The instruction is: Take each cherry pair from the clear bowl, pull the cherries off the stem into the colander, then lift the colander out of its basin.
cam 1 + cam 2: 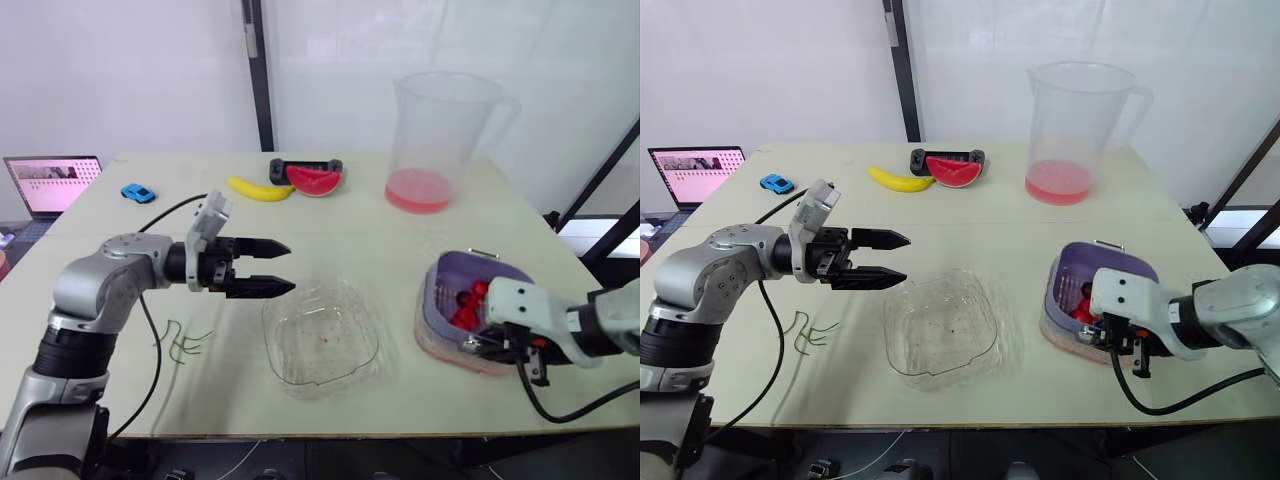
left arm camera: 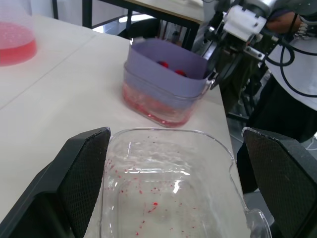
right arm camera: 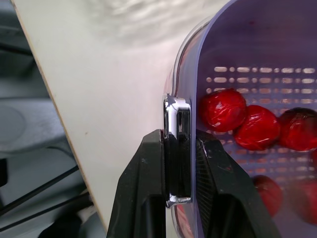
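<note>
The clear bowl (image 1: 322, 340) sits at the table's front middle, holding nothing but red specks. My left gripper (image 1: 285, 267) hovers open just left of its rim, fingers pointing right. The purple colander (image 1: 470, 290) rests in its basin (image 1: 455, 352) of pink water at the right, with several red cherries (image 3: 223, 109) inside. My right gripper (image 3: 178, 146) is shut on the colander's metal handle (image 3: 177, 116) at the near rim. Green stems (image 1: 185, 343) lie on the table left of the bowl.
A tall clear pitcher (image 1: 430, 140) with red liquid stands at the back right. A banana (image 1: 260, 188), a watermelon slice (image 1: 314, 180) and a blue toy car (image 1: 138, 192) lie along the back. A laptop (image 1: 50, 183) is beyond the table's left edge.
</note>
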Tool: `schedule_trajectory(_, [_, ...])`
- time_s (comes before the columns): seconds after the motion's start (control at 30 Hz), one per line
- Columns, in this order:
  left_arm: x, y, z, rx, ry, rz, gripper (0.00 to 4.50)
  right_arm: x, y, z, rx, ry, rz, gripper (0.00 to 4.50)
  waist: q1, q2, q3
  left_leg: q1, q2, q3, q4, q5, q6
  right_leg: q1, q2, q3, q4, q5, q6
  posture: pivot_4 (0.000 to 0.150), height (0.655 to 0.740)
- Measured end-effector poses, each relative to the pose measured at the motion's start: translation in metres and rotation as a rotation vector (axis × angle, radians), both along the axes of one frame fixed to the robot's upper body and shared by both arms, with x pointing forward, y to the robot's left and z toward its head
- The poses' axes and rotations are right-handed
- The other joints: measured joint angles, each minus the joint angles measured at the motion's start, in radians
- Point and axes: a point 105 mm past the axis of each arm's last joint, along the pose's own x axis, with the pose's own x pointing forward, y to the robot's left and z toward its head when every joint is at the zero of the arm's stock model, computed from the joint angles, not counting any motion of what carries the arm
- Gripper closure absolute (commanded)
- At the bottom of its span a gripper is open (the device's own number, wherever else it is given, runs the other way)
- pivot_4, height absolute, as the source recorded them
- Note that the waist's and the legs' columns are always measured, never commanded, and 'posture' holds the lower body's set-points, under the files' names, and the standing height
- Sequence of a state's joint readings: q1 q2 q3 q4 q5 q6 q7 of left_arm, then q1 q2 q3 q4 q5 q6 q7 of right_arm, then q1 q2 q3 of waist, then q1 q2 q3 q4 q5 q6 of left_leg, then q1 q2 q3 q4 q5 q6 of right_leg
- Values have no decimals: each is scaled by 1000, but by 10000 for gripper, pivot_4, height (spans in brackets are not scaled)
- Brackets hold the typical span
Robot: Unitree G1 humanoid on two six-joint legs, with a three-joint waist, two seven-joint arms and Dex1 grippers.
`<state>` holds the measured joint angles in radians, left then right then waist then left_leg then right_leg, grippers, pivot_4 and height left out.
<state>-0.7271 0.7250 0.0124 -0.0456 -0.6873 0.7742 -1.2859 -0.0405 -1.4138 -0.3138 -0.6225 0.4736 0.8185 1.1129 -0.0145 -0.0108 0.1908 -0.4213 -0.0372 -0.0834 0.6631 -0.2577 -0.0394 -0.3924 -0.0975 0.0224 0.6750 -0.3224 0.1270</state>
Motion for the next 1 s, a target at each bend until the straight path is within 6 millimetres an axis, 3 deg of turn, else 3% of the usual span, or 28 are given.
schedule_trajectory(0.5, [1,-4,3,-10,-17,-28,0,-8,0,39,72,-51,31,38891,3,0,0,0,0,0,0,0,0,1,0,0,0,0,0,1500,7400])
schedule_trajectory(1.0, [2,-5,3,-23,-34,-35,0,-4,-1,44,143,-53,2,38891,1,0,0,0,0,0,0,0,0,0,0,0,0,0,0,1500,7400])
